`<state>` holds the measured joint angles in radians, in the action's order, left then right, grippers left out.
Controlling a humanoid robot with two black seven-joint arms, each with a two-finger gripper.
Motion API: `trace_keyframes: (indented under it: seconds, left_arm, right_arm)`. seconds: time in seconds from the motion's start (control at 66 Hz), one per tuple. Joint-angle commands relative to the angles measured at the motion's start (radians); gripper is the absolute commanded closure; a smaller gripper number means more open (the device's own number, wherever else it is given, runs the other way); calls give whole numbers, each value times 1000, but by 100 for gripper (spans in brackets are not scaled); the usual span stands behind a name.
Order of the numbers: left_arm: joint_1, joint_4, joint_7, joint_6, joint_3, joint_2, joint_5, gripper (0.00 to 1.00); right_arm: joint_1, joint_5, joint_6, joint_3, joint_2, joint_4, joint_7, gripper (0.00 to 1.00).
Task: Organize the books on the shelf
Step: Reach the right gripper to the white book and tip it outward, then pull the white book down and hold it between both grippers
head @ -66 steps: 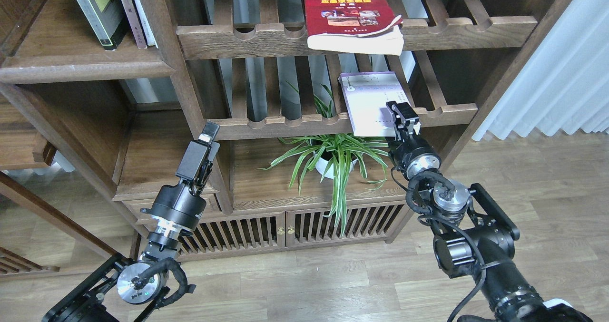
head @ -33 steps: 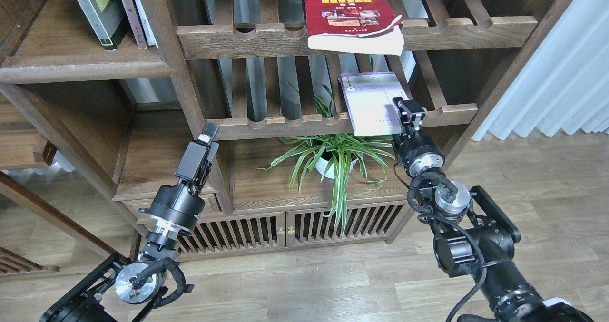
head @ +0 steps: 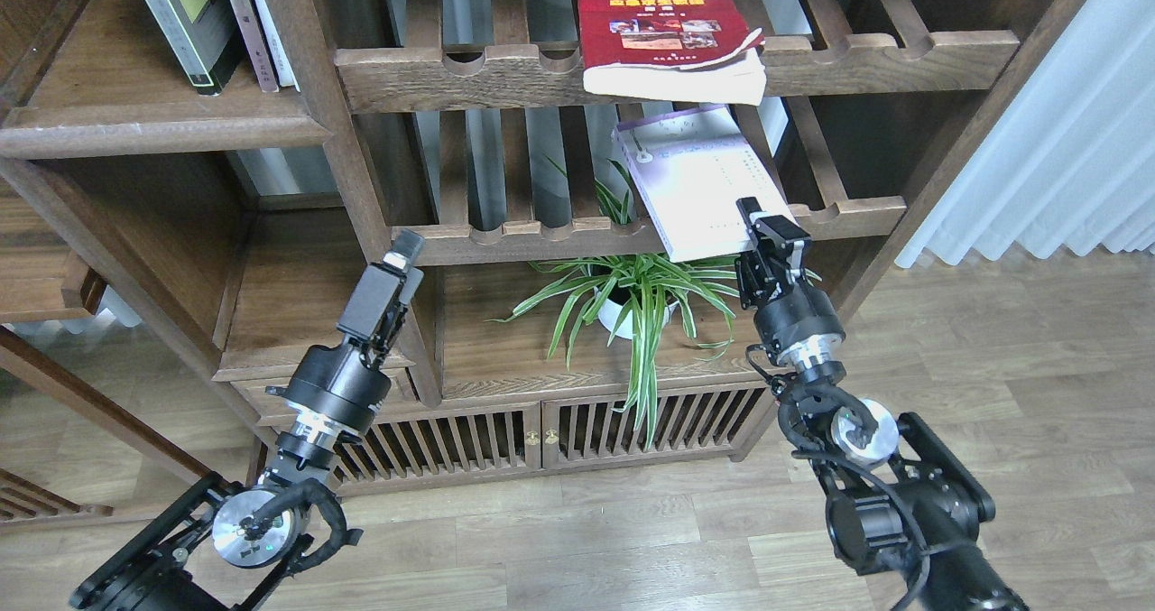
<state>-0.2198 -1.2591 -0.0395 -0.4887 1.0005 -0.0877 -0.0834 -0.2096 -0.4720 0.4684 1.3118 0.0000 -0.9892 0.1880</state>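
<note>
Right jaws (head: 767,232) pinch the near corner of the lavender-white book (head: 699,182); left jaws' spread can't be told.

Open floor (head: 993,340) lies right of the bookcase. A leafy plant (head: 632,304) crowds the lower compartment. The red book (head: 668,38) overhangs above

The solid shelf (head: 135,124) at the top left holds a few books (head: 212,20) standing up and leaning. The top slatted rack (head: 505,74) has the thick red book (head: 668,38) lying flat, sticking out past its front rail. The lower rack (head: 532,236) carries the pale book (head: 699,182), maybe tipped up a little. The bottom board (head: 505,349) holds a potted plant (head: 632,309).
</note>
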Motion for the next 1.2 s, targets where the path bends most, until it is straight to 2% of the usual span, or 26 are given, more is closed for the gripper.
trace_keyframes:
  seconds: [0.0, 0.121, 0.212, 0.227, 0.258, 0.424, 0.515, 0.712, 1.182]
  left_arm:
    - [-4, 1, -89, 0, 21, -1, -50, 0]
    - [-4, -3, -174, 0, 49, -7, -73, 0]
    - [-4, -13, -233, 0, 52, -12, -131, 0]
    - [-4, -14, -288, 0, 55, -12, -159, 0]
    - [-4, -14, -318, 0, 61, -14, -167, 0]
    - [-1, -10, -402, 0, 79, -23, -176, 0]
    - [-1, -8, -419, 0, 84, -26, -179, 0]
    - [10, 4, -419, 0, 83, -56, -179, 0]
    - [59, 13, -407, 0, 50, -43, -170, 0]
  right_arm:
    - [42, -11, 20, 0, 0, -28, 53, 95]
    - [75, -16, 20, -5, 0, -31, 103, 95]
    - [94, -16, 20, -23, 0, -32, 123, 95]
    - [107, -17, 20, -35, 0, -37, 126, 95]
    - [111, -17, 20, -39, 0, -40, 126, 95]
    - [136, -17, 20, -85, 0, -72, 128, 95]
    - [150, -17, 20, -117, 0, -101, 128, 95]
    - [165, -17, 20, -175, 0, -131, 125, 95]
    - [203, -10, 20, -266, 0, -152, 120, 95]
